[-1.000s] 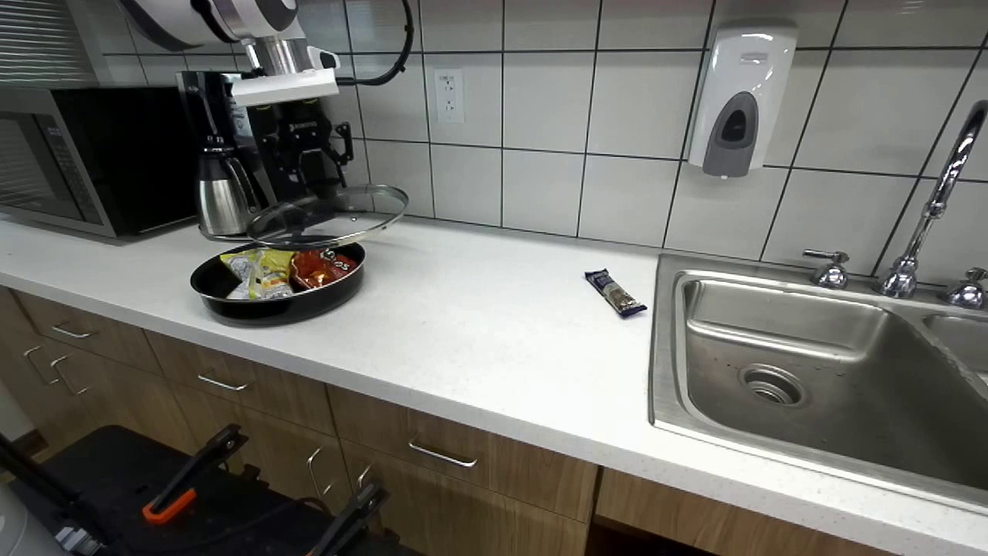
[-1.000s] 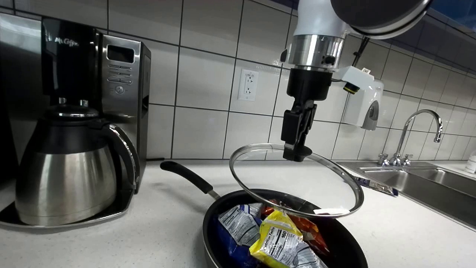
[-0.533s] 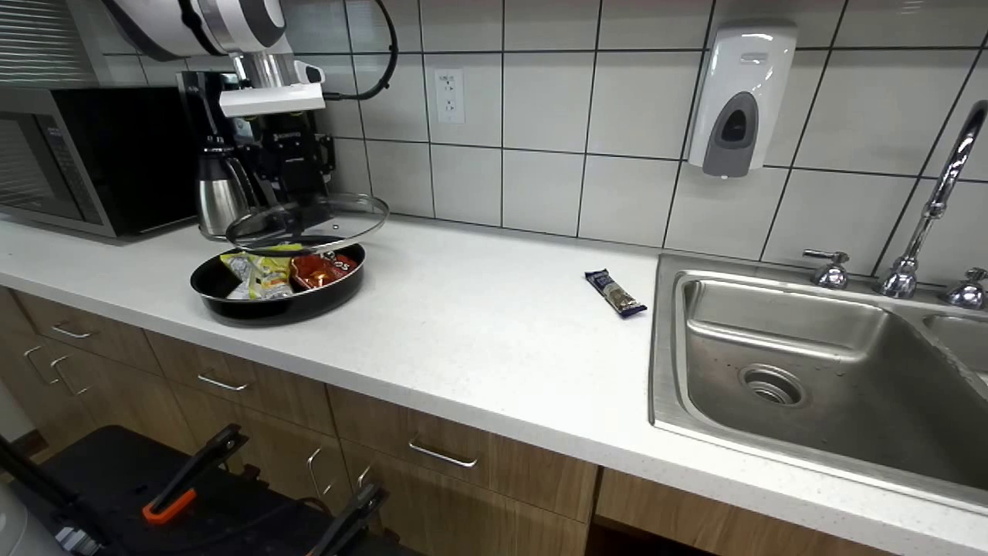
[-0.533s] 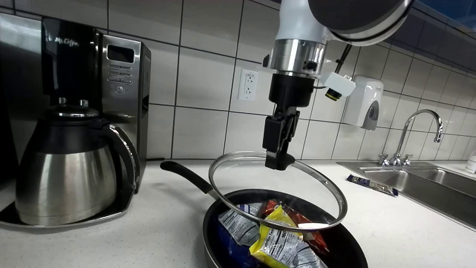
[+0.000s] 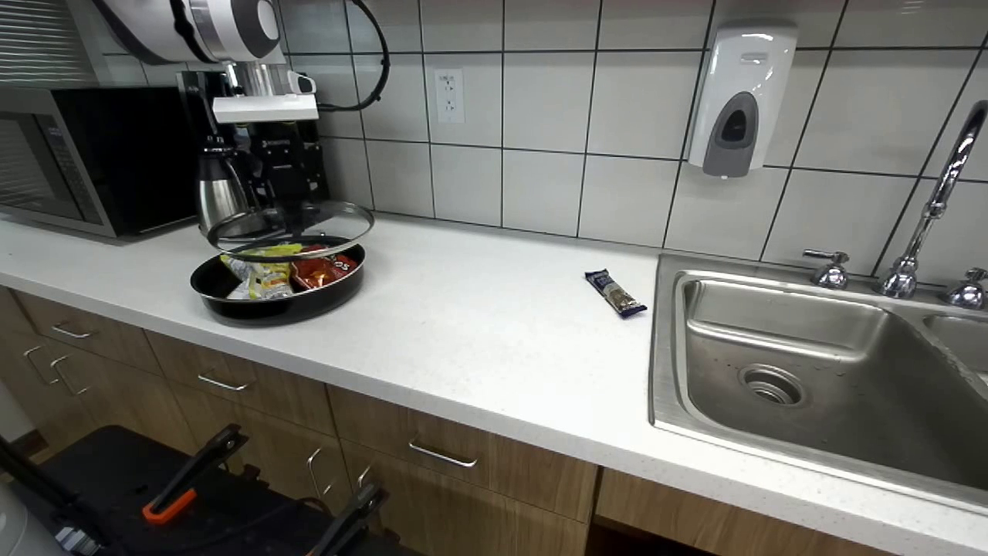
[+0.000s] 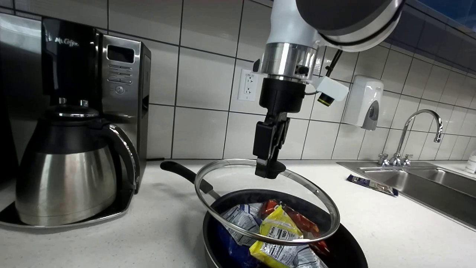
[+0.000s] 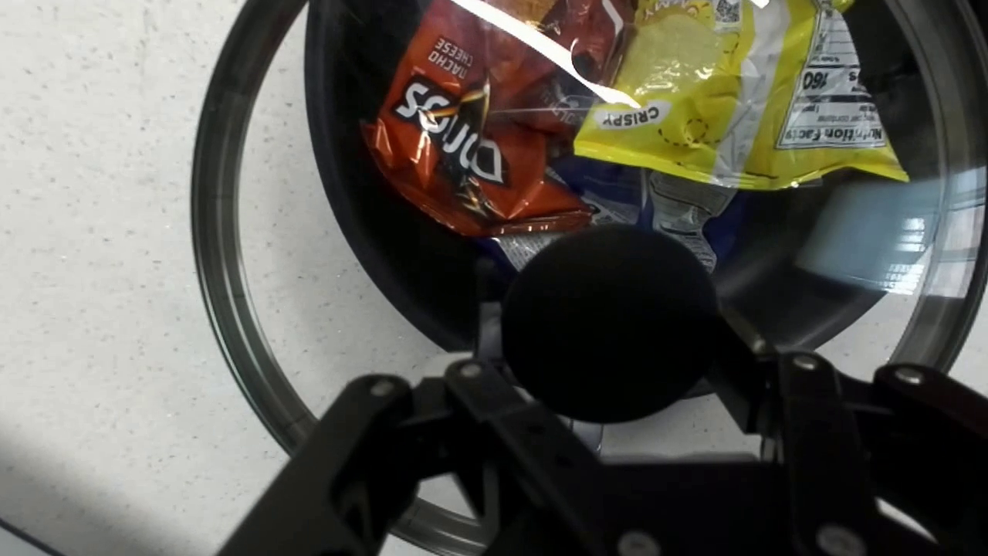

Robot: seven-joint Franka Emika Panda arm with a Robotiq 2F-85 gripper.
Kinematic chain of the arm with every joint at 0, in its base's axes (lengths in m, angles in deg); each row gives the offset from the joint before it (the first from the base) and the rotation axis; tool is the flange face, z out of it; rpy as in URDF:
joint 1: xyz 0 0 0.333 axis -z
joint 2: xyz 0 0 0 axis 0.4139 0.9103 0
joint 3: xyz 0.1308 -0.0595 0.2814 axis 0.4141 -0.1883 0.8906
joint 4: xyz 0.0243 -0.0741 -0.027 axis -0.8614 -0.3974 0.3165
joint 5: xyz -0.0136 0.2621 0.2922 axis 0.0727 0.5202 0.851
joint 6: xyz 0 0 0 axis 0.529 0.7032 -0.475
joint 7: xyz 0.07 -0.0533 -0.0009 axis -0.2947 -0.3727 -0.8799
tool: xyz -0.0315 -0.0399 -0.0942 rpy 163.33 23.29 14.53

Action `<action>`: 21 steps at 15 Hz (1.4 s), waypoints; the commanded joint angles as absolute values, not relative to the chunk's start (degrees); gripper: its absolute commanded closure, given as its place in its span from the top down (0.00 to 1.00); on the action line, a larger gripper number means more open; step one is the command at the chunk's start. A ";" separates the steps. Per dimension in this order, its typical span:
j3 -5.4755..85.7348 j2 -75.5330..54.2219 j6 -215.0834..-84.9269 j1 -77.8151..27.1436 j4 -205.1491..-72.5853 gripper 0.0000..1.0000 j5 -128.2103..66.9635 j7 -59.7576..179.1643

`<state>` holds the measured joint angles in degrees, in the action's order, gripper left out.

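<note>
My gripper (image 6: 270, 170) is shut on the black round knob (image 7: 610, 324) of a clear glass lid (image 7: 218, 224). The knob hides most of the fingertips in the wrist view. Held slightly tilted, the lid hangs above a black frying pan (image 5: 285, 310), overlapping it but off-centre, apparently without touching it. Inside the pan lie a red Doritos bag (image 7: 455, 147), a yellow chip bag (image 7: 695, 116) and a blue bag (image 6: 234, 249), partly seen through the glass.
The pan's handle (image 6: 182, 172) points towards a coffee maker with a steel carafe (image 6: 67, 182). A microwave (image 5: 116, 162) stands farther along. A wrapped bar (image 5: 615, 293) lies near the sink (image 5: 787, 417). Tiled wall (image 5: 540, 181) runs behind the counter.
The gripper and the lid have moved left and lower in both exterior views, bringing the lid more over the pan. The grip on the knob has stayed the same. Pan and bags have not moved.
</note>
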<state>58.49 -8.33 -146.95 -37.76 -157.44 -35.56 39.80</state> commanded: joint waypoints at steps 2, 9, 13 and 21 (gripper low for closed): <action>59.52 -8.42 -144.69 -37.42 -155.73 0.39 -32.77 37.04; 59.40 -8.00 -142.94 -37.79 -156.60 0.39 -32.10 38.44; 59.37 -7.36 -142.00 -37.70 -156.88 0.39 -32.04 38.30; 58.98 -6.71 -142.20 -37.54 -157.02 0.39 -32.55 38.16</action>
<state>58.85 -6.05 -144.33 -37.84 -157.58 -33.44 38.83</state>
